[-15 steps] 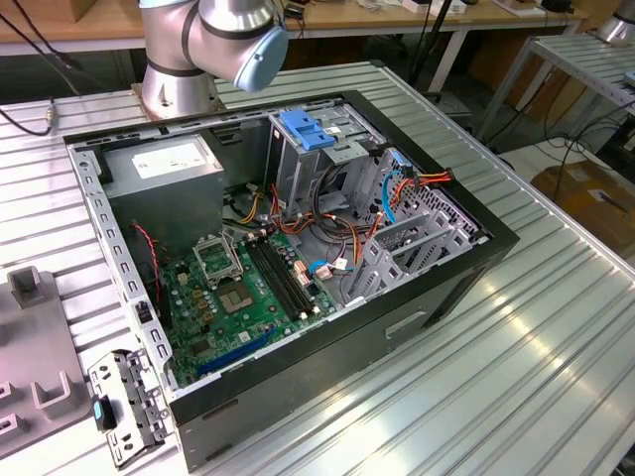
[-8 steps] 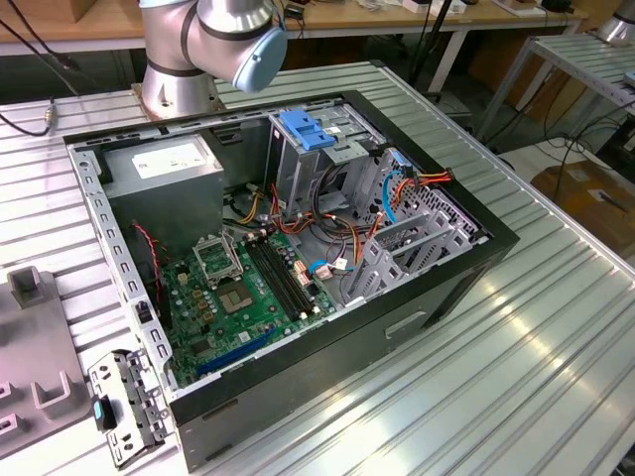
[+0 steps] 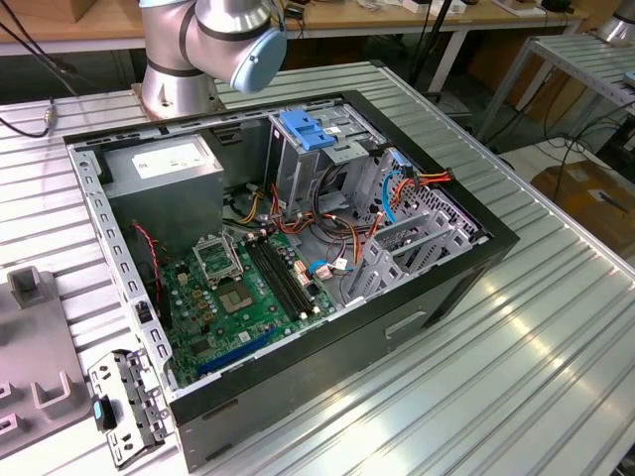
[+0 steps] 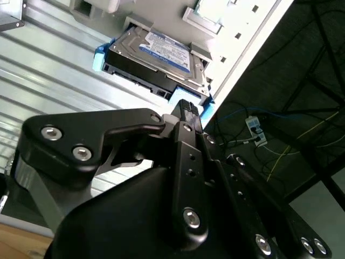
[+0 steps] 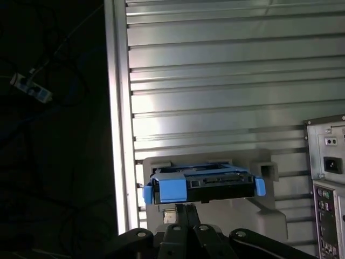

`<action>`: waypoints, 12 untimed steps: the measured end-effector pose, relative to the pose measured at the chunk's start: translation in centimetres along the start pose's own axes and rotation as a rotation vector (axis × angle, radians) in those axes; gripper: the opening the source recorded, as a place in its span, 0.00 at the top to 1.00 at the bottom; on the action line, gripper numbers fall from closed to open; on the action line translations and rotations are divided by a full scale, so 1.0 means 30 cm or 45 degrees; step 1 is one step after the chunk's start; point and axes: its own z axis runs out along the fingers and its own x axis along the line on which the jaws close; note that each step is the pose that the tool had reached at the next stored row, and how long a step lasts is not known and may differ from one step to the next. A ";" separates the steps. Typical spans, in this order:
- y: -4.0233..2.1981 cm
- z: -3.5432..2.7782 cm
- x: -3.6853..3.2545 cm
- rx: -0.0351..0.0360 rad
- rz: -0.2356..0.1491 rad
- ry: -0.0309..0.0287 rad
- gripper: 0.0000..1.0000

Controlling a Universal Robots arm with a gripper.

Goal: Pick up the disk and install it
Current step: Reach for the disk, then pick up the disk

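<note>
Gripper (image 4: 186, 106) near dark disk (image 4: 135, 67); white-blue label (image 4: 167, 49), blue bracket (image 4: 99, 56).

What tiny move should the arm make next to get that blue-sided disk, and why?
Probably ease the tool straight ahead toward the disk. The disk lies in its grey holder on the ribbed table, and the tool points at its near edge, the disk not yet lifted.

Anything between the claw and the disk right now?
Only the blue bracket framing the disk; in the second wrist view the claw sits close by its edge, with nothing else between.
</note>
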 end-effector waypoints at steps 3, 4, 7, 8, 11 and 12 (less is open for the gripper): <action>0.008 0.003 0.017 0.0001 0.000 0.0023 0.89; 0.008 0.003 0.017 0.0001 0.000 0.0024 0.89; 0.008 0.003 0.018 0.0001 0.000 0.0024 0.89; 0.008 0.003 0.018 0.0001 0.000 0.0024 0.89; 0.008 0.003 0.019 0.0002 0.000 0.0024 0.89; 0.008 0.003 0.019 0.0001 0.000 0.0024 0.89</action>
